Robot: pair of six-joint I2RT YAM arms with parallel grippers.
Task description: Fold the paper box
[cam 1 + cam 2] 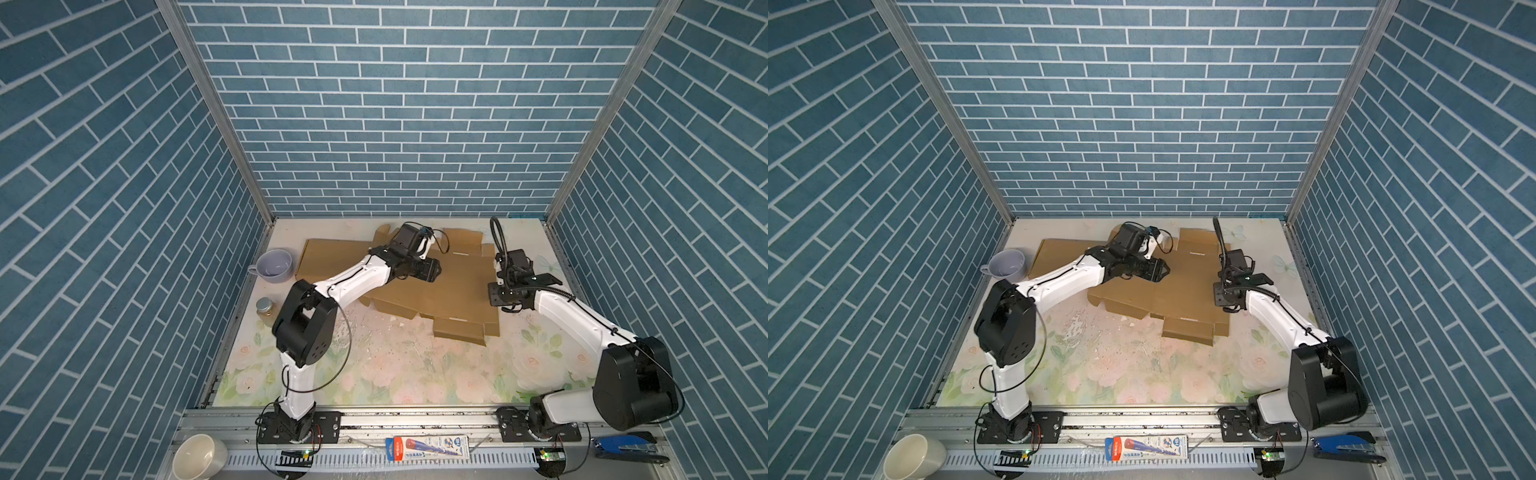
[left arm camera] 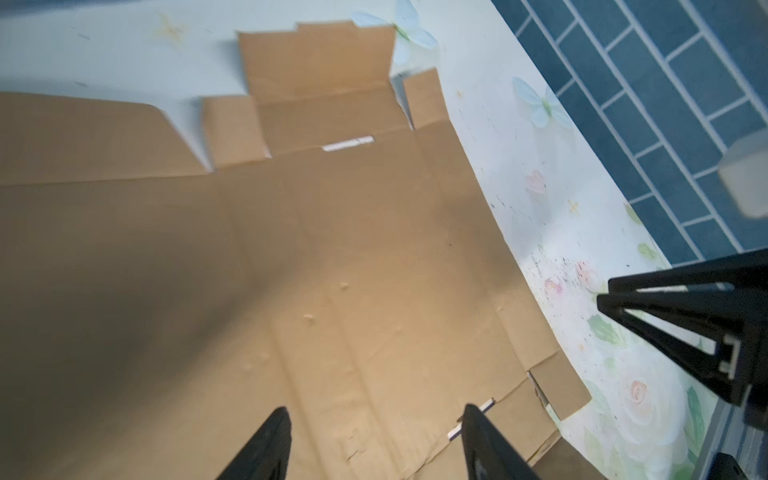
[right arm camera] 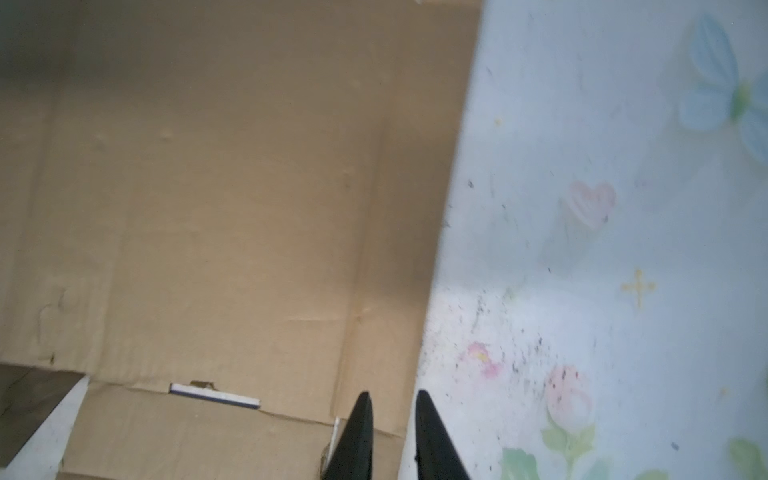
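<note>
The paper box (image 1: 457, 286) (image 1: 1183, 291) is an unfolded sheet of brown cardboard lying flat on the far half of the floral bench (image 1: 415, 365), reaching from left of centre towards the right side in both top views. Cut flaps stick out along its far edge and its near right corner.

The left tool (image 1: 430, 270) (image 2: 374, 411) hangs over the middle of the sheet, and its arm crosses the left part of the cardboard. In the left wrist view its two black fingers (image 2: 274, 440) stand well apart, with bare cardboard (image 2: 332, 249) showing between them and nothing held.

The right tool (image 3: 392, 395) is at the right edge of the sheet (image 3: 208, 208). Its jaws are drawn almost together with only a narrow gap, and the cardboard's edge runs right at that gap. I cannot tell whether they pinch the edge or only stand around it.

A lilac cup (image 1: 274, 266) sits just beside the sheet's far left corner, and a small lidded jar (image 1: 264, 309) stands nearer, by the left wall
</note>
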